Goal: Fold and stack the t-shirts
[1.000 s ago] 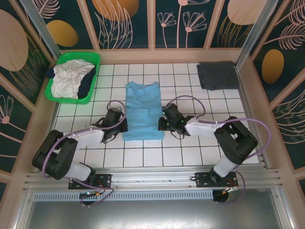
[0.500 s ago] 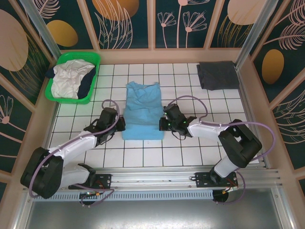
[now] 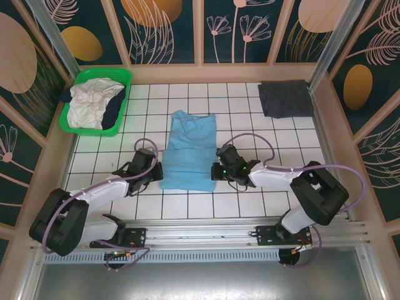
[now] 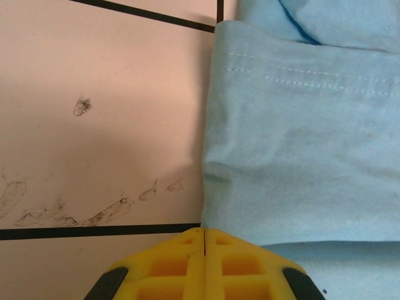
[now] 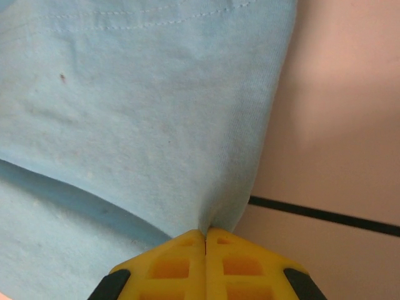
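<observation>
The light blue t-shirt (image 3: 190, 150) lies lengthwise in the middle of the tiled table, its sides folded in to a narrow strip. My left gripper (image 3: 157, 170) sits at its near left corner and my right gripper (image 3: 215, 170) at its near right corner. In the left wrist view the yellow jaws of the left gripper (image 4: 205, 232) are closed, with the edge of the light blue t-shirt (image 4: 300, 156) running into their tip. The right gripper (image 5: 205, 232) pinches a pulled-up fold of the light blue t-shirt (image 5: 144, 125). A folded dark grey t-shirt (image 3: 285, 98) rests at the far right corner.
A green plastic basket (image 3: 94, 131) stands at the far left, holding a white tee (image 3: 90, 103) and a navy one (image 3: 113, 112). Wooden walls ring the table. Bare tiles stretch right of the blue shirt and along the near edge.
Both grippers have drawn back toward the arm bases, dragging the light blue shirt's near end with them; the whole shirt has slid nearer and looks narrower at its far end.
</observation>
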Robot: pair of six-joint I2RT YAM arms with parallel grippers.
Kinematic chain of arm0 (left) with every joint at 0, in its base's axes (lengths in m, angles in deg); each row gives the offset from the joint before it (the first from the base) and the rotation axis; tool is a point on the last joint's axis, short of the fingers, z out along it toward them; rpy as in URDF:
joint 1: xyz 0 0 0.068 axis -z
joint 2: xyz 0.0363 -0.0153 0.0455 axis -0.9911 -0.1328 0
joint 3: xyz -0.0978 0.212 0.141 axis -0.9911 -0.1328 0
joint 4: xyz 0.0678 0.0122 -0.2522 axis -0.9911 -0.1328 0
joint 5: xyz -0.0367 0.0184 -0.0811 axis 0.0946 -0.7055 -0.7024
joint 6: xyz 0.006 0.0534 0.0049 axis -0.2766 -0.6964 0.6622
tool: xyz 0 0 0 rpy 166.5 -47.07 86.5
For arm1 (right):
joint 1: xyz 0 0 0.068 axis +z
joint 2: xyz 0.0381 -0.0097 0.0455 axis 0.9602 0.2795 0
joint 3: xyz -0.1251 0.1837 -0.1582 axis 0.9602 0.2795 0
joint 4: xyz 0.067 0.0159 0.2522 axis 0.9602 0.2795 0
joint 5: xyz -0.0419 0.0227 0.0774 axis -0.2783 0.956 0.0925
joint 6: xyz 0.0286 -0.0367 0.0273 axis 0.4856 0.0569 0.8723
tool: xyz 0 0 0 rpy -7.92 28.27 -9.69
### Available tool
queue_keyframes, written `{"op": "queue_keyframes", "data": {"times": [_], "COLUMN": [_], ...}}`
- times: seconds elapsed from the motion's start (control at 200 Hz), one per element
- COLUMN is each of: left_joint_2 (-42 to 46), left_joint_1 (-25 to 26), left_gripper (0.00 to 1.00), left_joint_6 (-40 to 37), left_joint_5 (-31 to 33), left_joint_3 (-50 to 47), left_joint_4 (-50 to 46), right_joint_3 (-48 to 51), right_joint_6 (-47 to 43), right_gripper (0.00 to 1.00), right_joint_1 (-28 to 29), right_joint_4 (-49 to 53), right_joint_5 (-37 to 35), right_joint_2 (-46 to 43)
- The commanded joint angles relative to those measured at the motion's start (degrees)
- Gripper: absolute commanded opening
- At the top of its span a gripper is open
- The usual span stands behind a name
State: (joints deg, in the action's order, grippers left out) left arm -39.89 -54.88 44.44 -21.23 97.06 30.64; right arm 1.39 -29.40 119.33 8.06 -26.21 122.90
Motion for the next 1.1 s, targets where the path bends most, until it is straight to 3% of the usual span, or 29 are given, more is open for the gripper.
{"op": "queue_keyframes", "data": {"times": [0.0, 0.045, 0.135, 0.34, 0.56, 0.796, 0.961, 1.096], "left_joint_2": [-0.7, -1.0, -1.5, -5.8, -24.7, -43.2, -48.1, -49.2], "left_joint_1": [0.1, 0.1, 0.1, 0.1, 0.1, -0.5, -2.2, -2.8], "left_gripper": [0.0, 0.02, 0.26, 0.57, 0.51, 0.45, 0.39, 0.43], "left_joint_6": [0.7, 0.7, 0.3, -2.8, -6.7, -7.9, -7.3, -6.9], "left_joint_5": [1.3, 0.7, -0.1, 0.4, -1.6, 3.9, 3.4, 2.1], "left_joint_3": [-1.1, -1.3, -0.5, 9.6, 27.4, 44.7, 49.4, 49.6], "left_joint_4": [0.8, 1.4, 1.6, 2.1, 2.7, -3.9, -4.9, -3.6], "right_joint_3": [2.5, 3.4, 4.2, 5.6, 3.7, 5.8, 12.3, 14.6], "right_joint_6": [-0.2, -1.1, -2.5, -5.7, -5.5, -9.4, -20.5, -30.1], "right_gripper": [0.0, 0.0, 0.0, 0.0, 0.04, 0.51, 0.7, 0.73], "right_joint_1": [0.1, -0.2, -1.5, -6.8, -7.7, -4.4, 4.5, 11.4], "right_joint_4": [0.0, -0.6, -0.8, -3.6, -2.1, 2.0, -7.8, -16.2], "right_joint_5": [-2.7, -2.8, -2.7, 2.3, 2.6, -6.7, -7.7, -11.0], "right_joint_2": [-1.4, -1.3, -1.0, -1.3, 0.1, -9.2, -22.1, -22.9]}}
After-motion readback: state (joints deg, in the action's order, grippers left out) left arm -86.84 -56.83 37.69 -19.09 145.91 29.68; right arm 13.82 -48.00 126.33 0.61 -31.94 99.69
